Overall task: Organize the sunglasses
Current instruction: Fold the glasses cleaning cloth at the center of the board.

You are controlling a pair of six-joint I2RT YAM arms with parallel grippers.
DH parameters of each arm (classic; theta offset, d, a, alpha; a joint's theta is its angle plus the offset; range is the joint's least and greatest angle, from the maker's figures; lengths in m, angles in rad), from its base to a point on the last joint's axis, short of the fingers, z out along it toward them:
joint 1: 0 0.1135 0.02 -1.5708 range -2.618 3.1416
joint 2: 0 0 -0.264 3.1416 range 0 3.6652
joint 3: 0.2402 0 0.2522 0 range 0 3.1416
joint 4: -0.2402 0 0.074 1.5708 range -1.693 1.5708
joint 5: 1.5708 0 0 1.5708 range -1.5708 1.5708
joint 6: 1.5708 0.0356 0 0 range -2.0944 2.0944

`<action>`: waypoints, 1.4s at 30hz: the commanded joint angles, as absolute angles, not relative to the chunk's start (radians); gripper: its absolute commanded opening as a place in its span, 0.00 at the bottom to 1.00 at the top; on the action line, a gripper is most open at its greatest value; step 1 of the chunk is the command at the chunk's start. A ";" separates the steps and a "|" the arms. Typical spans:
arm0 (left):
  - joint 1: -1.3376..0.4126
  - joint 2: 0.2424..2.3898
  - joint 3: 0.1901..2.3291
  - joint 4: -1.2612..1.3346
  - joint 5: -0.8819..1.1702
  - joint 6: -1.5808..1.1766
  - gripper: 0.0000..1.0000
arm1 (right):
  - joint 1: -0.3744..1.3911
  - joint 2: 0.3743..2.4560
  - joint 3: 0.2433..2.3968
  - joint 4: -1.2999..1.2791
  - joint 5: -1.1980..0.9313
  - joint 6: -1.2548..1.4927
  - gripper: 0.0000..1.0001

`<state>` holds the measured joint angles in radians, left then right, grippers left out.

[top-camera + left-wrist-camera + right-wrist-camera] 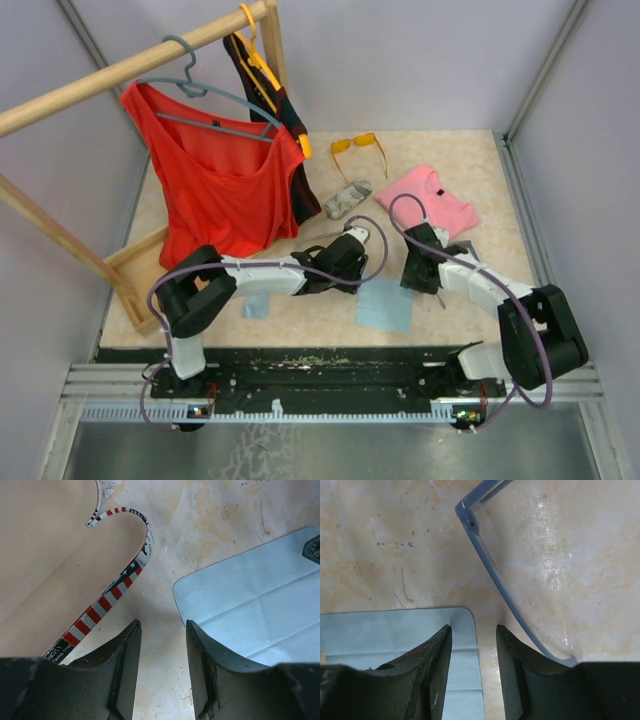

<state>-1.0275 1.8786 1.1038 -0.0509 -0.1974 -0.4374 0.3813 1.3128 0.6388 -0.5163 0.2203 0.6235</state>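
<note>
My left gripper (162, 650) and right gripper (474, 655) both have jaws apart and empty. The grey sunglasses (487, 560) lie just beside the right one, and the orange sunglasses (357, 146) sit far centre. They're probably light, slick and fragile, so I'd pinch the frame front, not the thin arms.

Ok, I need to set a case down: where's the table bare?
The beige tabletop is bare at the far right, bordered by the orange-lensed sunglasses and the folded pink shirt, and in a front strip between the small light-blue cloth and the larger light-blue cloth. The middle is crowded: the left gripper, the right gripper, the patterned glasses case.
</note>
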 commanded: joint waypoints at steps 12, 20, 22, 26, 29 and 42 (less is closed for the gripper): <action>-1.029 1.785 1.037 -0.003 -0.204 -0.465 0.45 | 0.373 1.389 0.710 -0.479 0.228 0.590 0.33; -1.029 1.776 1.038 -0.001 -0.203 -0.457 0.45 | 0.373 1.393 0.713 -0.509 0.218 0.588 0.28; -1.029 1.778 1.038 -0.002 -0.204 -0.457 0.45 | 0.374 1.398 0.716 -0.511 0.214 0.586 0.25; -1.029 1.777 1.040 0.000 -0.204 -0.456 0.44 | 0.373 1.413 0.719 -0.517 0.198 0.583 0.22; -1.029 1.774 1.040 -0.001 -0.206 -0.456 0.44 | 0.373 1.418 0.718 -0.519 0.193 0.584 0.20; -1.026 1.744 1.010 0.007 -0.229 -0.476 0.44 | 0.375 1.472 0.754 -0.587 0.239 0.568 0.20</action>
<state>-1.0271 1.7927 1.0290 -0.0219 -0.2119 -0.4580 0.3767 1.4349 0.7403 -0.5591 0.2241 0.5747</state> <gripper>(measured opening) 0.439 0.204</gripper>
